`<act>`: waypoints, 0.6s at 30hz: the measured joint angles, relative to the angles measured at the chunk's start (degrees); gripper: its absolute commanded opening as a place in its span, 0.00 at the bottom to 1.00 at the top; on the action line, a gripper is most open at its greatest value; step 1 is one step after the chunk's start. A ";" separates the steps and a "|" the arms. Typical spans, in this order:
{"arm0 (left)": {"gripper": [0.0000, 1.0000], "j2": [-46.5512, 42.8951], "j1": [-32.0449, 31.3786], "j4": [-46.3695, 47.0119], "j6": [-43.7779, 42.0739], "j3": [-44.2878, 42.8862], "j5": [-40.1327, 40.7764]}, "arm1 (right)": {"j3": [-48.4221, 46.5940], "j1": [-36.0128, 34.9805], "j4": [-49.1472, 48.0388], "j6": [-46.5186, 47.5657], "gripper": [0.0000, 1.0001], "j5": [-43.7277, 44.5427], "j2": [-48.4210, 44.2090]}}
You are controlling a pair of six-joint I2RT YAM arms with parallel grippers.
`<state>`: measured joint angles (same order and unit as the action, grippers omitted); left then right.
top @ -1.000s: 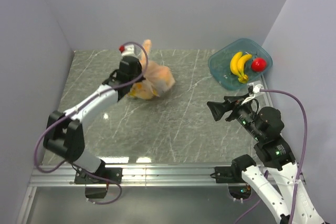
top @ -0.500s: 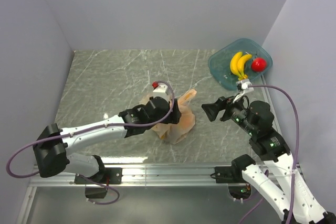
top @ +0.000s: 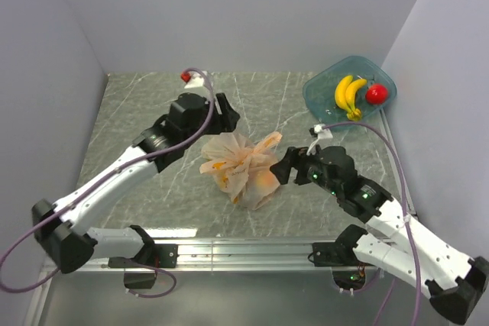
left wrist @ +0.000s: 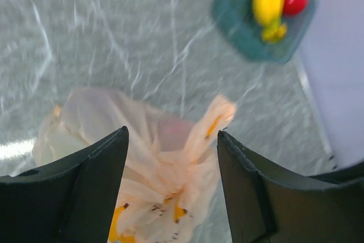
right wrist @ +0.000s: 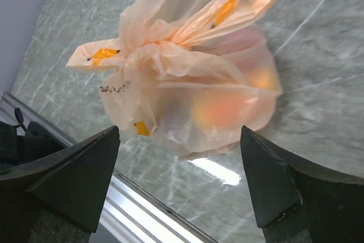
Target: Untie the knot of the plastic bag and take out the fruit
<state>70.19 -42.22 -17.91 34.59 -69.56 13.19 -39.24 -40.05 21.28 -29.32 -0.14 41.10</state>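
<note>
The plastic bag [top: 243, 169] sits mid-surface [top: 137, 104], toward the near edge, with the knot [right wrist: 149, 49] on top where both arms can reach it. The left arm [top: 137, 162] hangs behind the bag, jaws spread and empty, aimed more level, to the right. The right arm [top: 359, 192] faces it from just beside, jaws wide, empty. The tub [top: 317, 101] in the far right corner likely awaits the fruit [right wrist: 219, 109].

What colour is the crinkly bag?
The plastic bag is see-through pale orange with brighter orange marks; the right wrist view shows it best.
</note>
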 measured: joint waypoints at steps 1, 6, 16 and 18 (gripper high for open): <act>0.70 1.57 0.98 -0.11 0.04 0.66 -1.64 | 0.00 -1.86 -0.68 -1.33 0.91 1.51 1.09; 0.70 10.51 2.40 -0.55 0.13 4.26 -9.07 | -0.74 -10.82 -4.13 -7.17 0.91 7.76 8.98; 0.35 12.39 3.04 2.64 1.73 9.44 -15.10 | -0.94 -14.73 -14.56 -15.65 0.84 11.78 21.16; 0.28 12.39 3.08 4.00 2.36 10.73 -15.65 | -1.16 -14.73 -16.68 -16.26 0.83 11.61 23.32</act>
<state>82.59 -39.13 -13.91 36.95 -58.83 -2.46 -40.40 -54.78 4.60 -45.58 11.46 64.42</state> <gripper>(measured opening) 0.337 0.840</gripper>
